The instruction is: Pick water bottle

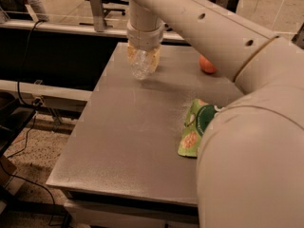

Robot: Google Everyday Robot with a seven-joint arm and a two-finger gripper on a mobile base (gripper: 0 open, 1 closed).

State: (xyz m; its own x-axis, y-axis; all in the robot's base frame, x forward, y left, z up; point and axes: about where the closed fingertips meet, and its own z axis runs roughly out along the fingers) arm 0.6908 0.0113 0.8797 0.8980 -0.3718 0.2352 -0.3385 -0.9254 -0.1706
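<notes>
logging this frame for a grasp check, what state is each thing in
gripper: over the far left part of the table, shut on the water bottle
water bottle: held in the gripper, hanging down, seems just clear of the table
round fruit: resting on the table, right of the bottle, untouched
green pouch: lying flat near the right side, partly hidden by the arm
</notes>
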